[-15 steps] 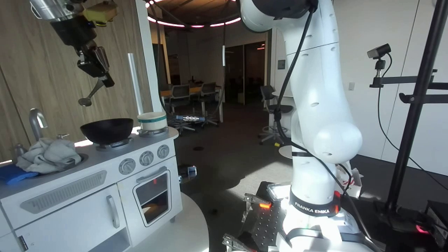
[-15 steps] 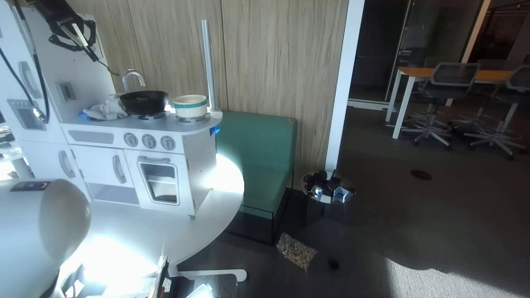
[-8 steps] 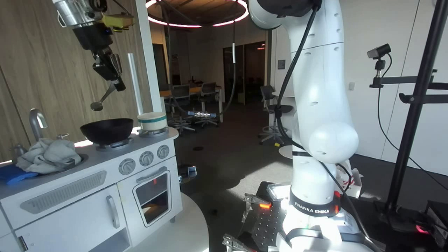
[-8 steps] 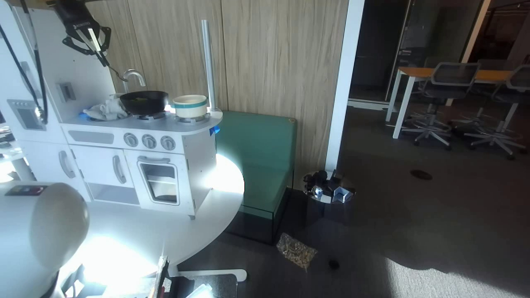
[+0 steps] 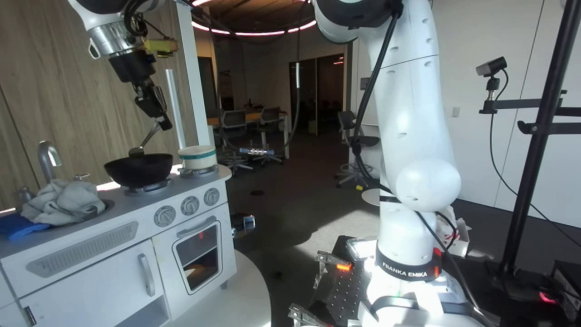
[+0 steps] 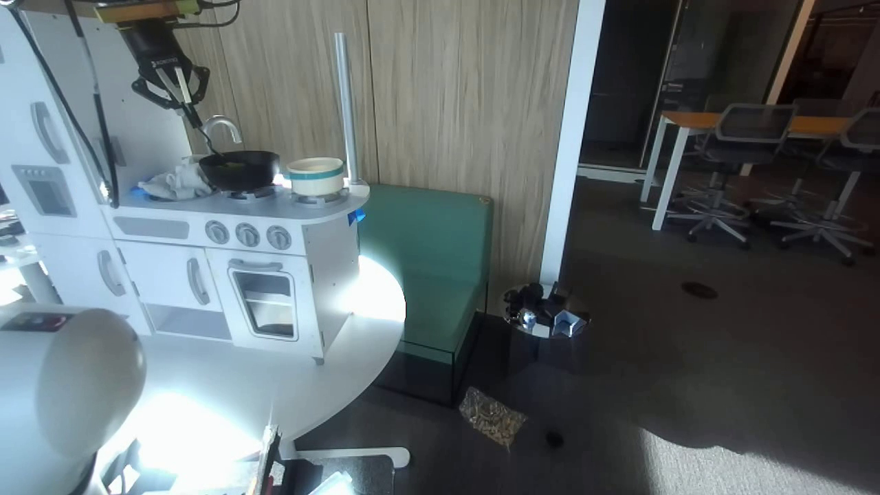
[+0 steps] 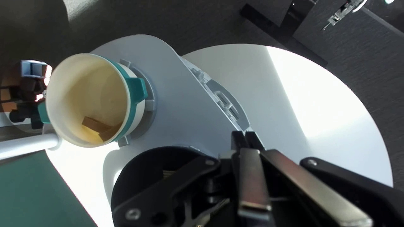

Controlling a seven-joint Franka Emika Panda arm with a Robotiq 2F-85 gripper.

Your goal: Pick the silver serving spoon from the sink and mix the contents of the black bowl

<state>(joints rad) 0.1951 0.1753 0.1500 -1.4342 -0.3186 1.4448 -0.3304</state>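
My jaws are clamped on the handle of the silver serving spoon (image 5: 149,137), which tilts up toward 1 o'clock in an exterior view. Its head is at the mouth of the black bowl (image 5: 138,171), near 12 o'clock — contact with the contents (image 6: 236,165) cannot be determined. On the surface (image 5: 184,184), a teal-banded pot (image 5: 198,159) stands at 3 o'clock from the bowl; a crumpled cloth (image 5: 63,202) lies at 8 o'clock.
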